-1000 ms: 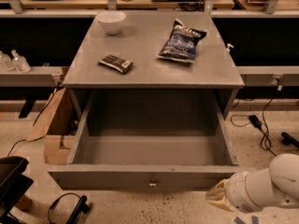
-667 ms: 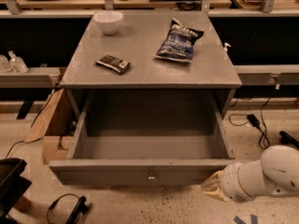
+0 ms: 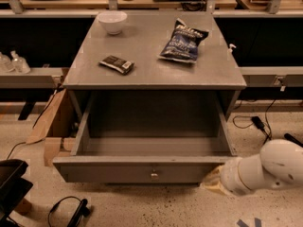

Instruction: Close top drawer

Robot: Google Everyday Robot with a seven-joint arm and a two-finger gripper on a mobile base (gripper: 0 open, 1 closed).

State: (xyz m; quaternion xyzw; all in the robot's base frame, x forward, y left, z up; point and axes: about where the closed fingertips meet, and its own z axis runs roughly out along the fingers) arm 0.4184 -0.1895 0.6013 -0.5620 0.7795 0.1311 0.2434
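The top drawer is a wide grey metal box pulled far out of the grey cabinet. It is empty inside. Its long flat front panel faces me, with a small metal knob at the centre. My gripper comes in from the lower right on a white arm. Its yellowish tip sits at the right end of the drawer's front panel, at or just off its surface.
On the cabinet top lie a white bowl, a dark snack bar and a blue chip bag. A cardboard box leans at the cabinet's left. Cables and a black object lie on the floor lower left.
The white arm and gripper have moved left toward the right end of the drawer front. The view has shifted a little. The drawer looks a little less far out than before.
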